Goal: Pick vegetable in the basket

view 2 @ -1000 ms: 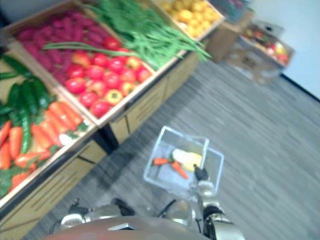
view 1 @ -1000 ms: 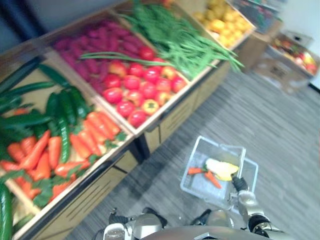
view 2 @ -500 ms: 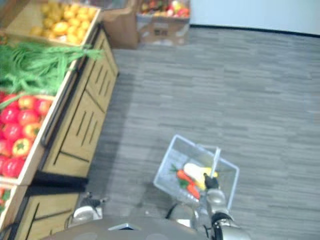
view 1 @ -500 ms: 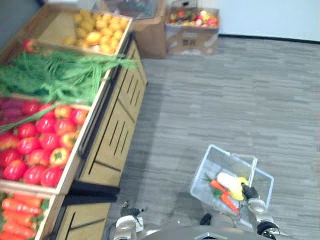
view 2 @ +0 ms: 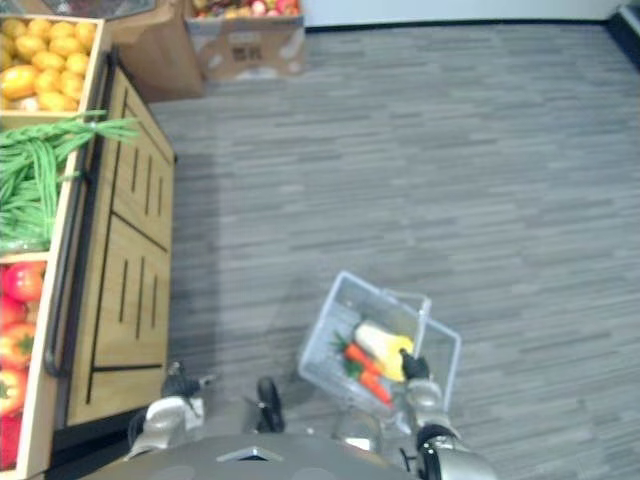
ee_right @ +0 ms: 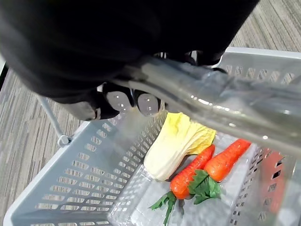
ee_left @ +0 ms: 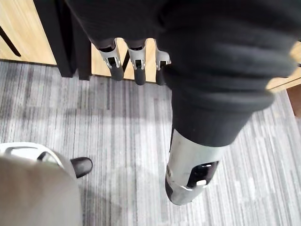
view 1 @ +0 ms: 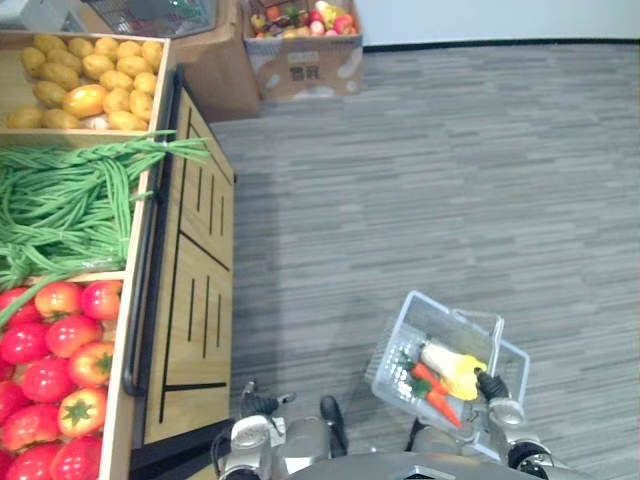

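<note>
The right hand [view 1: 487, 385] clenched its fingers [ee_right: 146, 103] round the clear handle [ee_right: 221, 110] of the grey plastic basket [view 1: 395, 345] holding two orange carrots [ee_right: 225, 160] and a pale cabbage [ee_right: 174, 143], best carried level, while the left hand [ee_left: 207, 70] hung with fingers released.

Grey striped floor [view 1: 450, 180], bearing a wooden stand [view 1: 195, 300] along the left and a cardboard box [view 1: 305, 65] of mixed produce by the far wall. In the stand's bins, far to near: yellow produce [view 1: 85, 80], green beans [view 1: 70, 205], red tomatoes [view 1: 50, 370].
</note>
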`<state>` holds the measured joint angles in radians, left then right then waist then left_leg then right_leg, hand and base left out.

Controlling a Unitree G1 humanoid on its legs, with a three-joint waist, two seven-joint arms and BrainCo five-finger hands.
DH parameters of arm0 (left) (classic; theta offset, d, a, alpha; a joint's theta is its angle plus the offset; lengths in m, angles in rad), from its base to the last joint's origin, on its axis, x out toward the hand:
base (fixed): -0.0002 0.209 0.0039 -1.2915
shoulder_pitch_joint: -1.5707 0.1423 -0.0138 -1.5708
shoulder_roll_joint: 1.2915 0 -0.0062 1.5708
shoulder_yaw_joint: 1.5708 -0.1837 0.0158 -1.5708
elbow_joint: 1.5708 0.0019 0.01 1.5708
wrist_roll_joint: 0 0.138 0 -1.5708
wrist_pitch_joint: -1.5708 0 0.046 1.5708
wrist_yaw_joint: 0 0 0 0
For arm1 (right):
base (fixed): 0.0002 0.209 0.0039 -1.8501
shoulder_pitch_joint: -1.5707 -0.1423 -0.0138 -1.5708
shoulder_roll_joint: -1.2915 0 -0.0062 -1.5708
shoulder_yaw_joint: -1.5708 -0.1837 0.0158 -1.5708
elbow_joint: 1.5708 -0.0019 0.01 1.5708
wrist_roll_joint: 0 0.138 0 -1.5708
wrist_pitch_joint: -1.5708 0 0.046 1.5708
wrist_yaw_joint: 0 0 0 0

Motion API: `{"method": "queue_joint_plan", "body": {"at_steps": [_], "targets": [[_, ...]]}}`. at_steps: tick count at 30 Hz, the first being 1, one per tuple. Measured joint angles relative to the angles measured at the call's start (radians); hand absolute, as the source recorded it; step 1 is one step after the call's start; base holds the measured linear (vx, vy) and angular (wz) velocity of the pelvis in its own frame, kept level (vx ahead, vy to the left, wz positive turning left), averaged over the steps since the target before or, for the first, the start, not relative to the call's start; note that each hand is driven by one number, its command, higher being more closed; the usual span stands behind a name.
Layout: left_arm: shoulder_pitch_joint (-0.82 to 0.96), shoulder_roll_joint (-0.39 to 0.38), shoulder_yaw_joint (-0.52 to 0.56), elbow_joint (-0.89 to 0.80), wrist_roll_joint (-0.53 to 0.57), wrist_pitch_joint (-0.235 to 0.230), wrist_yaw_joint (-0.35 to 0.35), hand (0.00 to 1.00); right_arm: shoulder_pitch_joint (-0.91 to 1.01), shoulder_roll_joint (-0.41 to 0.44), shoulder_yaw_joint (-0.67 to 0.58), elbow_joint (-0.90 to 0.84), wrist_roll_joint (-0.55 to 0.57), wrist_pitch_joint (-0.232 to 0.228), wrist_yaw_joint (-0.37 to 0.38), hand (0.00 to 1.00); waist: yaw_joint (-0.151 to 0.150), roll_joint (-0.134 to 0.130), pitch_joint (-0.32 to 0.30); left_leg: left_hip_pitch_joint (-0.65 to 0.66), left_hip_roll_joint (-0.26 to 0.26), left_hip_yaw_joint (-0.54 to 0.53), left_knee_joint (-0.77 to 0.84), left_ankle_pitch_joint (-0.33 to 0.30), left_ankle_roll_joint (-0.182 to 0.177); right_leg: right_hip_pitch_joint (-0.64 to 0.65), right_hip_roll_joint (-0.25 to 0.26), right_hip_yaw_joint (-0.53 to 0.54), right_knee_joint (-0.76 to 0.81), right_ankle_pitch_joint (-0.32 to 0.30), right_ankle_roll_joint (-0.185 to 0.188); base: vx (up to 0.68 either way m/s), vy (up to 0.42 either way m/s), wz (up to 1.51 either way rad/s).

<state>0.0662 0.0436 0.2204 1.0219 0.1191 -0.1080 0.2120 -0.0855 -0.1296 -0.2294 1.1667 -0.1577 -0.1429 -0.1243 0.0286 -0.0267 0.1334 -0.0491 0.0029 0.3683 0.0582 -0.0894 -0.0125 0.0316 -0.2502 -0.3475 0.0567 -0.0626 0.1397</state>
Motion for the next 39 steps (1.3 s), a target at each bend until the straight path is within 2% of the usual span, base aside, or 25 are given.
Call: {"method": "queue_joint_plan", "body": {"at_steps": [2, 5, 6, 8, 9, 11, 14, 17, 19, 22, 26, 30, 39], "targets": [[0.000, 0.004, -0.011, 0.009, 0.015, 0.001, 0.001, 0.00, 0.000, 0.007, 0.001, -0.010, -0.003, 0.001, 0.002, 1.00, 0.001, 0.008, 0.002, 0.027, 0.003, -0.008, -0.030, 0.013, 0.002, 0.010, 0.005, -0.008, 0.022, 0.000, 0.001, 0.02, -0.039, 0.11], [0.000, 0.011, -0.051, 0.016, 0.039, 0.002, 0.000, 0.00, -0.002, 0.010, 0.002, -0.035, -0.035, -0.003, 0.001, 1.00, 0.001, 0.031, 0.011, 0.071, 0.037, -0.023, -0.053, 0.015, 0.000, -0.055, -0.008, -0.026, 0.242, -0.001, 0.001, 0.02, -0.020, 0.06], [-0.001, 0.021, -0.065, 0.014, 0.055, 0.001, -0.001, 0.00, -0.004, 0.012, 0.003, -0.051, -0.040, -0.005, 0.001, 1.00, 0.001, 0.025, 0.014, 0.093, 0.039, -0.026, -0.061, 0.014, 0.000, -0.100, -0.035, -0.027, 0.372, -0.001, 0.000, 0.00, 0.025, 0.07], [-0.001, 0.046, -0.084, 0.012, 0.061, 0.001, -0.006, 0.00, -0.005, 0.019, 0.004, -0.060, -0.041, -0.015, -0.001, 1.00, -0.003, -0.003, 0.019, 0.124, 0.018, -0.044, -0.063, 0.014, 0.000, -0.143, -0.086, -0.024, 0.521, -0.001, 0.000, 0.01, 0.022, 0.30], [0.002, 0.066, -0.100, 0.017, 0.064, 0.003, -0.009, 0.00, 0.002, 0.025, 0.005, -0.059, -0.041, -0.015, -0.001, 1.00, -0.008, -0.016, 0.016, 0.125, 0.014, -0.063, -0.068, 0.015, 0.000, -0.147, -0.095, -0.014, 0.542, -0.001, -0.001, 0.04, 0.012, 0.41], [0.005, 0.088, -0.097, 0.034, 0.084, 0.004, -0.018, 0.00, 0.004, 0.031, 0.005, -0.051, -0.042, -0.013, -0.001, 1.00, 0.002, -0.046, 0.011, 0.116, 0.016, -0.080, -0.077, 0.022, 0.003, -0.131, -0.088, -0.026, 0.504, -0.001, -0.001, 0.05, 0.005, 0.27], [0.015, 0.099, -0.096, 0.078, 0.091, 0.019, -0.021, 0.00, 0.001, 0.031, 0.007, -0.050, -0.042, -0.007, 0.000, 1.00, 0.002, -0.048, 0.003, 0.103, 0.015, -0.109, -0.113, 0.045, 0.002, -0.109, -0.070, -0.056, 0.431, -0.001, -0.001, 0.04, 0.005, 0.23], [0.023, 0.095, -0.093, 0.091, 0.091, 0.023, -0.021, 0.00, 0.000, 0.034, 0.020, -0.034, -0.041, 0.004, 0.000, 1.00, 0.004, -0.042, -0.001, 0.084, 0.015, -0.140, -0.126, 0.062, -0.011, -0.049, -0.032, -0.069, 0.299, -0.002, 0.000, 0.05, -0.031, 0.30], [0.024, 0.086, -0.057, 0.091, 0.087, 0.023, -0.022, 0.00, -0.001, 0.042, 0.039, -0.017, -0.041, 0.009, 0.001, 1.00, 0.014, -0.046, -0.004, 0.066, 0.015, -0.154, -0.126, 0.065, -0.015, 0.006, -0.004, -0.103, 0.180, -0.001, 0.000, 0.06, -0.085, 0.24], [0.028, 0.078, -0.023, 0.091, 0.044, 0.023, -0.023, 0.00, -0.003, 0.069, 0.043, -0.012, -0.043, 0.009, 0.002, 1.00, 0.019, -0.048, -0.008, 0.057, 0.020, -0.163, -0.126, 0.067, -0.019, 0.052, 0.025, -0.129, 0.087, -0.001, 0.000, 0.06, -0.125, 0.13], [0.049, 0.072, -0.005, 0.090, -0.038, 0.022, -0.023, 0.00, 0.006, 0.084, 0.043, -0.008, -0.043, 0.009, 0.003, 1.00, 0.019, -0.047, -0.029, 0.052, 0.041, -0.183, -0.129, 0.079, -0.041, 0.069, 0.051, -0.154, 0.069, -0.001, 0.000, 0.06, -0.122, 0.17], [0.063, 0.067, 0.015, 0.089, -0.039, 0.020, -0.023, 0.00, 0.022, 0.096, 0.043, -0.006, -0.041, 0.008, 0.003, 1.00, 0.030, -0.047, -0.052, 0.053, 0.062, -0.192, -0.134, 0.089, -0.057, 0.084, 0.075, -0.170, 0.068, -0.001, 0.000, 0.08, -0.089, 0.18], [0.080, 0.059, 0.013, 0.087, -0.140, 0.012, -0.030, 0.00, 0.028, 0.097, 0.019, 0.014, -0.040, 0.007, 0.002, 1.00, 0.029, -0.044, -0.054, 0.057, 0.043, -0.184, -0.076, 0.085, -0.073, 0.130, 0.043, -0.204, 0.102, -0.001, -0.002, 0.07, -0.017, 0.17]]}}
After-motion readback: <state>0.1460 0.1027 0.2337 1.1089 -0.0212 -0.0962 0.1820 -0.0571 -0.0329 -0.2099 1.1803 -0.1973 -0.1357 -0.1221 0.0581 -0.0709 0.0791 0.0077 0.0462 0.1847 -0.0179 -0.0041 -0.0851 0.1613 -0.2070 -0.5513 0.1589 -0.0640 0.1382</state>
